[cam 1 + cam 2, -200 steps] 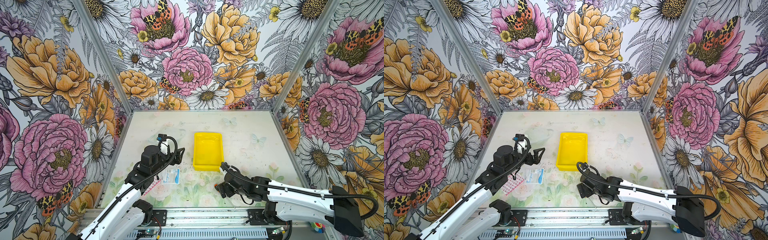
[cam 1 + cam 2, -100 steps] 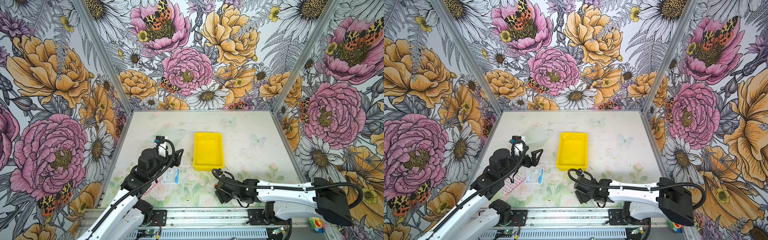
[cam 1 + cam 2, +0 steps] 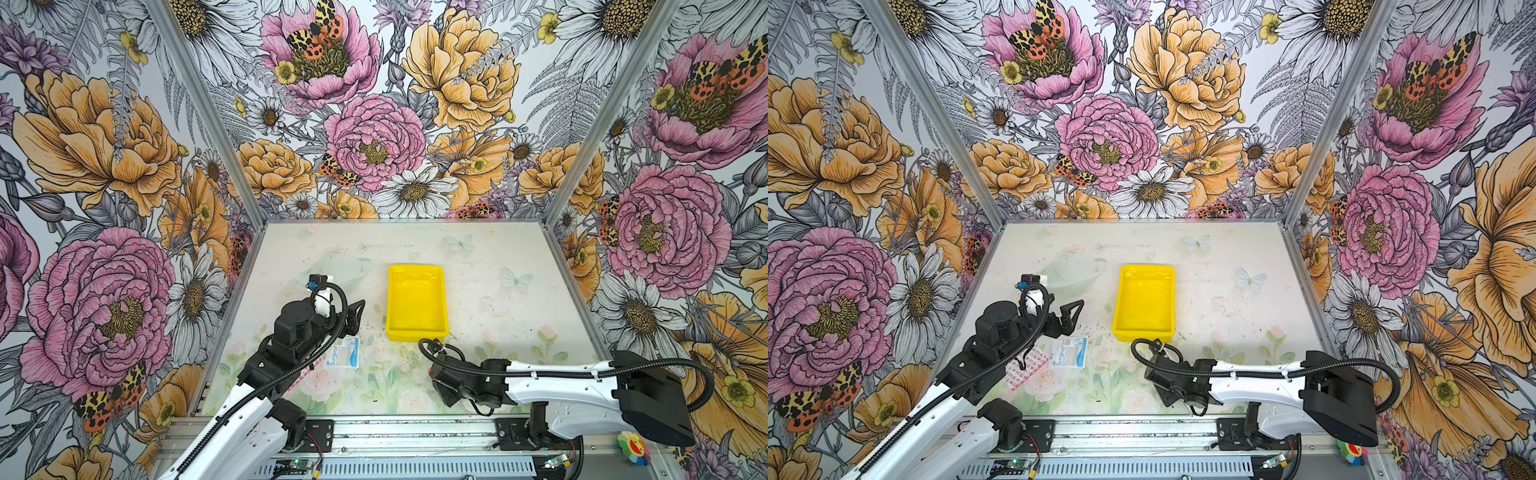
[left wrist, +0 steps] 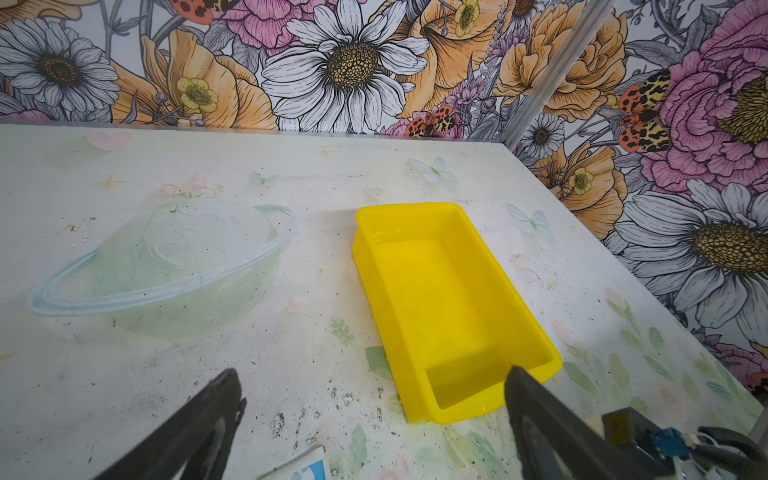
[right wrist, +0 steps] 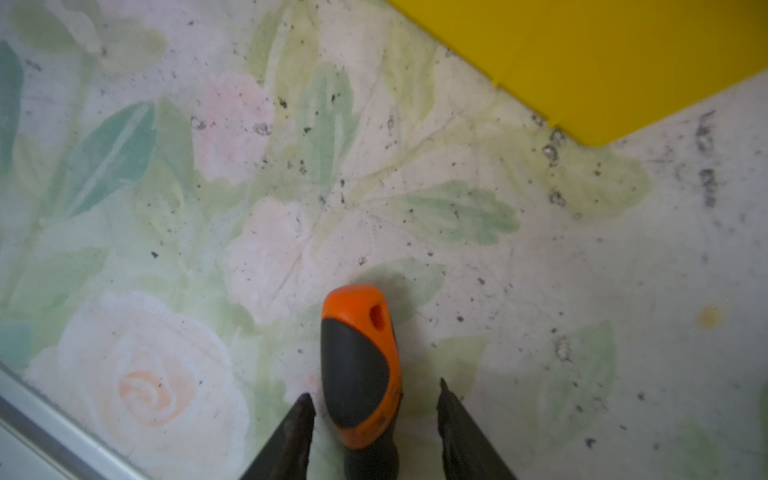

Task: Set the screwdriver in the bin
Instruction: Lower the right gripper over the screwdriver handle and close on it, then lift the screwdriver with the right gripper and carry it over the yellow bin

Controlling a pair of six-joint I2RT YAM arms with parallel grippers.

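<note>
Straddling the handle of the screwdriver [image 5: 359, 365] with the right gripper [image 5: 374, 392], jaws parted, a gap showing on each side, not clamped. Lying on the table [image 5: 582, 270] near its front edge, outside the yellow bin [image 3: 417, 332] and apart from it. Holding the left gripper [image 4: 372, 374] spread wide and empty beside the bin
</note>
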